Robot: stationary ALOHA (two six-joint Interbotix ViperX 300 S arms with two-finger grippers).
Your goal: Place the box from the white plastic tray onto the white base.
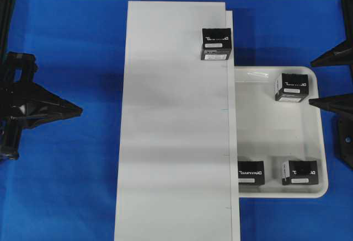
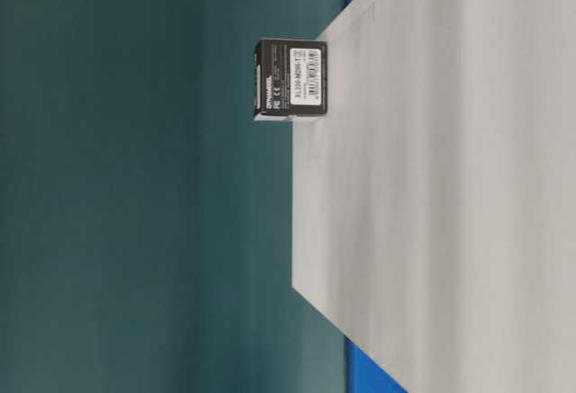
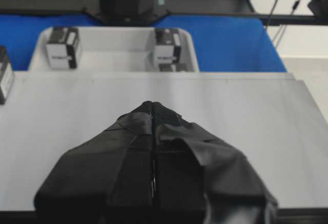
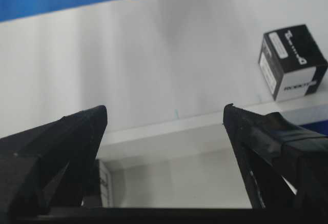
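Overhead, right claw [image 1: 330, 82] spread, cropped; left claw [image 1: 77, 109] pressed together; base [image 1: 174, 142] overlaps tray [image 1: 322, 142].

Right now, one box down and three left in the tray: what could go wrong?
1. The placed box sits at the white base's right edge, so a nudge could tip it off.
2. One tray box lies partly under the base's overhang, awkward to grip.
3. The open right gripper is well above the tray boxes and could knock one if lowered.

Four black boxes [image 1: 216, 44] [image 1: 292, 87] [image 1: 251, 173] [image 1: 300, 172], one white tray [image 1: 322, 147], one white base [image 1: 174, 136] and two grippers [image 1: 77, 110] [image 1: 313, 82] were present.
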